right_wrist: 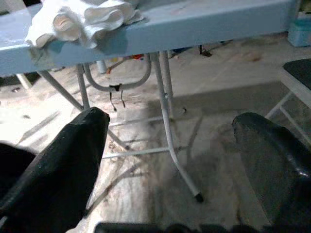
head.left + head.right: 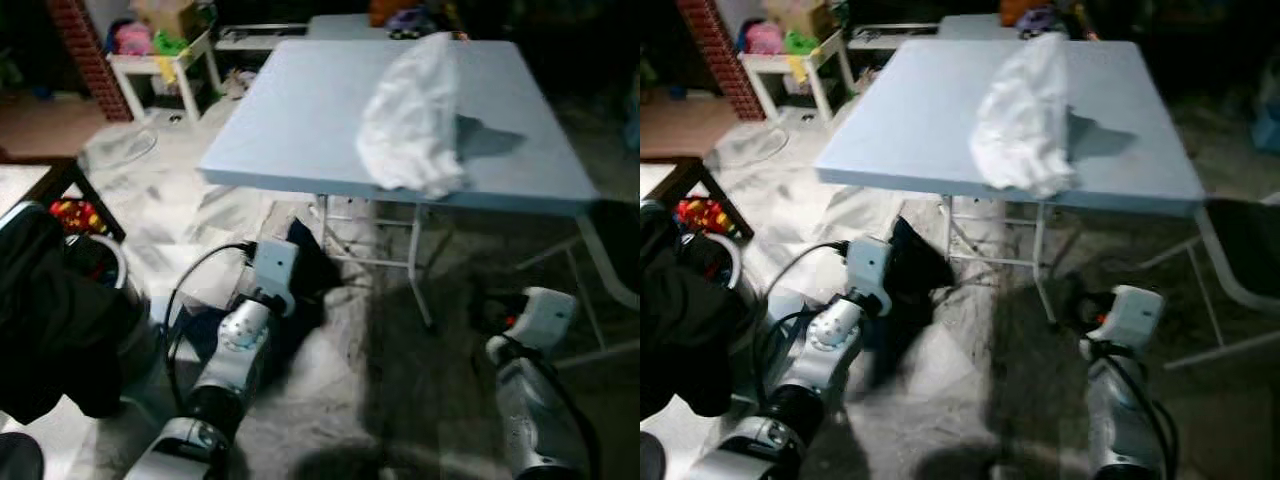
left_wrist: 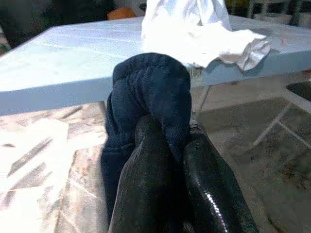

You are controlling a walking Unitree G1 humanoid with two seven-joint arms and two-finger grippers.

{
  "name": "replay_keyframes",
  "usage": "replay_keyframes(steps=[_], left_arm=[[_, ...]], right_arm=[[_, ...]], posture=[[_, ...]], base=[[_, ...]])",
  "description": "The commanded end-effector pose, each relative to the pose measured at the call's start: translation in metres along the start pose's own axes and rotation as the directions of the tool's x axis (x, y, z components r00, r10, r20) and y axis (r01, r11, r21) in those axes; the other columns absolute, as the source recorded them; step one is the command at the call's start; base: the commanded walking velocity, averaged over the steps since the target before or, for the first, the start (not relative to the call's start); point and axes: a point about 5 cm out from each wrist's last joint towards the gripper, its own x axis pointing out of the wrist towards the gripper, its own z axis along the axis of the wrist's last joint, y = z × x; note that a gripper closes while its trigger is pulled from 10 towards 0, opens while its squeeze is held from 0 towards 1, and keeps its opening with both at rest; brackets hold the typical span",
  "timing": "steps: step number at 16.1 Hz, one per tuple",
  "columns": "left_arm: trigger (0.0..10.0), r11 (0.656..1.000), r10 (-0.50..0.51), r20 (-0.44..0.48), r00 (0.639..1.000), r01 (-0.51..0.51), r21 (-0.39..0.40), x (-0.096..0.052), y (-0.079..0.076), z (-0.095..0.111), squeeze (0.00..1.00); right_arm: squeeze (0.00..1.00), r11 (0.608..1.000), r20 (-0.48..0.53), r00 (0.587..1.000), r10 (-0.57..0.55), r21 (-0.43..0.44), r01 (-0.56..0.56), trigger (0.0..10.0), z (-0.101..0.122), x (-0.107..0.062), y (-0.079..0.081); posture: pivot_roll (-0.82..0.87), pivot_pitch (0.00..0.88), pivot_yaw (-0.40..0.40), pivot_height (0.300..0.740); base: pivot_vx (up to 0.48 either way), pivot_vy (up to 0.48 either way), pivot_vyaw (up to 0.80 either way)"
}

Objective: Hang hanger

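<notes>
Left end effector [image 3: 167, 145] gripping navy cloth [image 3: 146, 92], table [image 2: 290, 120] ahead

A pale blue folding table [image 2: 300, 120] is standing on the marbled floor [image 2: 330, 400], carrying a crumpled white cloth [image 2: 412, 115] overhanging its near edge.

table: light-blue square folding table [image 2: 300, 120] on white metal legs, straight ahead
cloth: crumpled white garment [image 2: 415, 115] heaped on the tabletop, reaching its near edge
left arm: silver, extended low toward a dark navy fabric piece [image 2: 305, 265] below the table edge
right arm: silver, white wrist housing [image 2: 540, 315], low at right
floor: pale marbled tiles [image 2: 150, 190]
</notes>
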Motion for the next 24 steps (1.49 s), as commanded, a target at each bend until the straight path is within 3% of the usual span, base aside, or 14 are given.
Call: replay_keyframes(steps=[1,6,18,24], left_arm=[[10.0,1.000,-0.001,0.009,1.000,0.001,-0.009,0.008,-0.003,0.007,0.00],[10.0,0.993,-0.038,-0.048,0.998,0.033,-0.113,0.010,-0.010,0.000,0.00],[10.0,0.995,-0.024,-0.053,0.998,0.019,-0.097,0.008,0.004,0.000,0.00],[10.0,0.996,0.011,-0.088,0.996,-0.019,-0.091,-0.002,0.011,-0.012,0.00]], right_arm=[[0.00,1.000,-0.005,1.000,0.000,-0.003,0.000,10.0,0.001,0.002,0.001],[0.00,1.000,-0.024,1.000,0.001,0.011,-0.001,10.0,-0.004,0.003,0.006],[0.00,1.000,-0.021,1.000,0.008,0.001,-0.008,10.0,-0.002,0.004,0.007],[0.00,0.999,-0.035,0.999,0.036,-0.010,-0.037,10.0,-0.004,0.001,0.012]], posture=[[-0.22,0.027,0.087,0.740],[-0.23,0.008,0.097,0.740],[-0.20,0.082,0.090,0.740],[-0.19,0.121,0.060,0.740]], base=[[0.000,0.000,0.00],[0.000,0.000,0.00],[0.000,0.464,-0.52],[0.000,0.480,0.00]])
